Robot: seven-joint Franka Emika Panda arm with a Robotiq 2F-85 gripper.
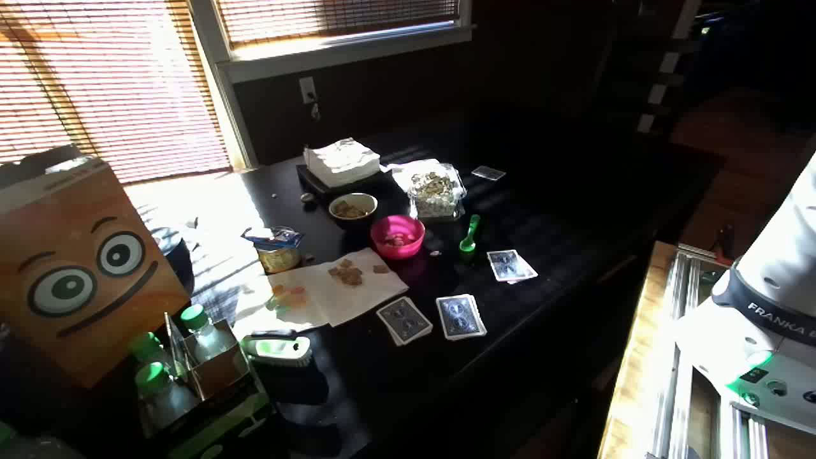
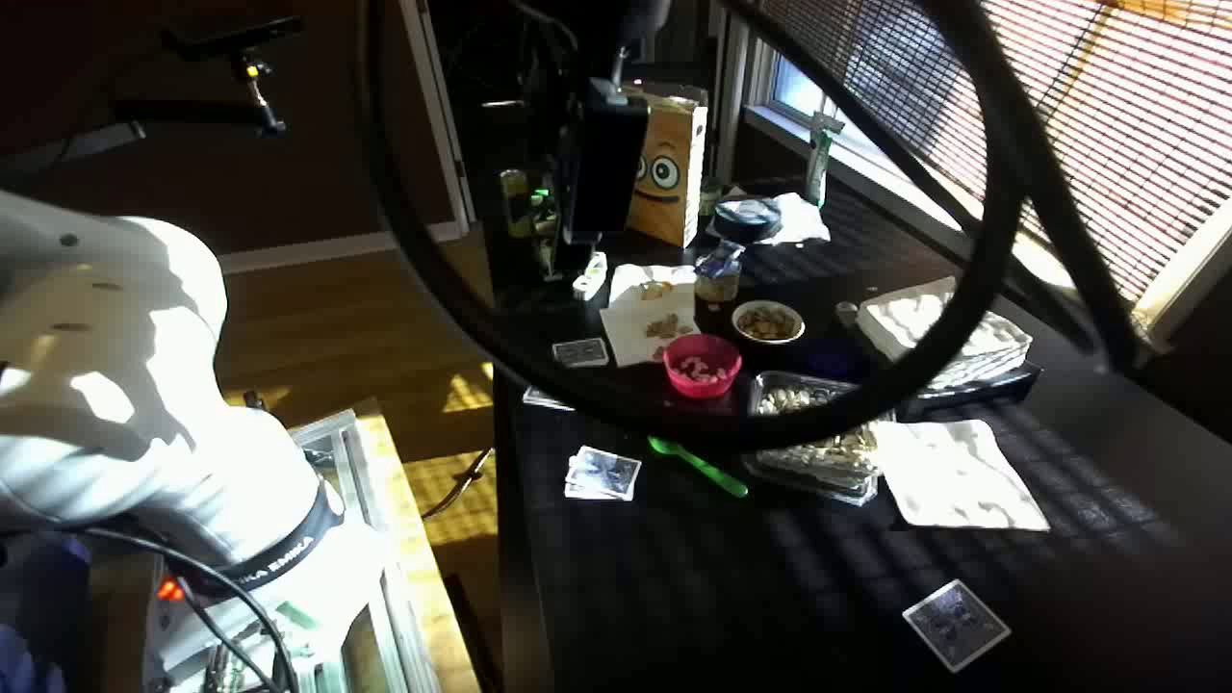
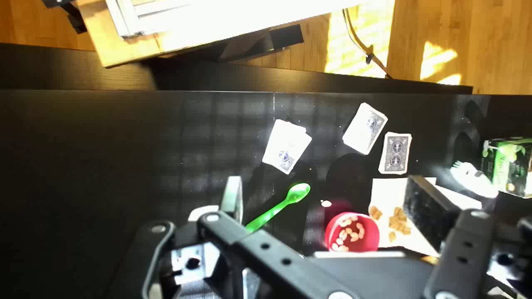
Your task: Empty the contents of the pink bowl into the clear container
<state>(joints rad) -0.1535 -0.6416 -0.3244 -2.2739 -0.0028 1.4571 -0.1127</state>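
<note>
Dark table (image 3: 137, 166) barred with sunlight. My gripper (image 3: 328, 200) above it, jaws wide apart. Clear container (image 1: 437, 211) on table: see-through walls glinting, I make out heaped pale-and-tan bits (image 1: 432, 185) inside. Pink bowl (image 1: 398, 252) upright on table, near clear container: round, vivid magenta, looks redder in my wrist view, where gripper body covers part of it. Pale oval pieces (image 3: 354, 237) scattered over bowl's floor, bottom showing between them.
</note>
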